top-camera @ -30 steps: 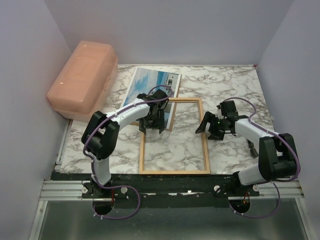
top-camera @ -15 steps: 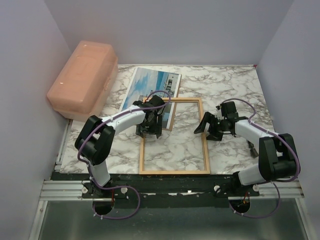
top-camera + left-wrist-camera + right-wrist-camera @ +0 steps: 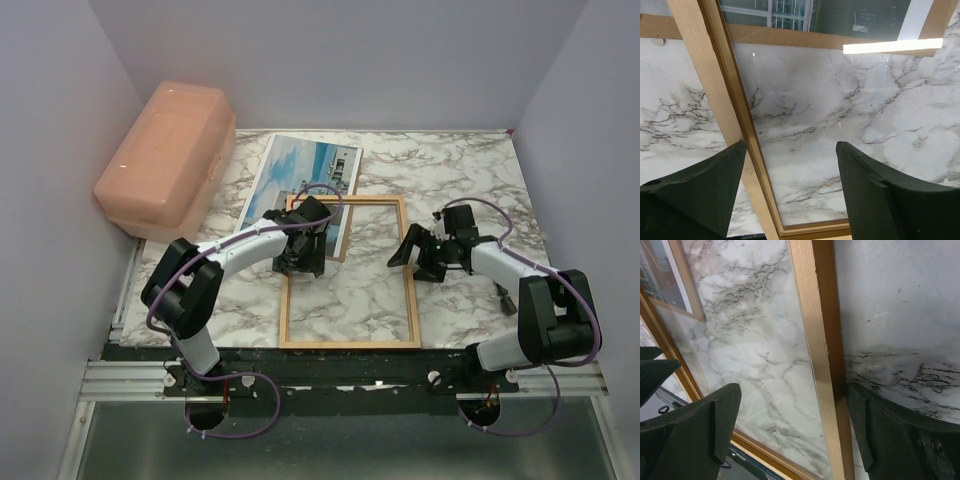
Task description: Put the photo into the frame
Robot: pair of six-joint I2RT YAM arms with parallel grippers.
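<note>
On tbl point(image 3: 450, 170): 1 frame point(image 3: 347, 343), 1 photo point(image 3: 295, 165), 1 box point(image 3: 165, 160)

Pink box point(image 3: 165, 160) sits on the marble table point(image 3: 450, 170).

The thin orange-brown frame point(image 3: 411, 275) lies flat, the blue-sky photo point(image 3: 300, 168) flat at its far-left corner.

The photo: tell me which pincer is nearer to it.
Left. The left pincer straddles the left rail of the frame, just short of the photo; the right pincer straddles the right rail, farther off.
</note>
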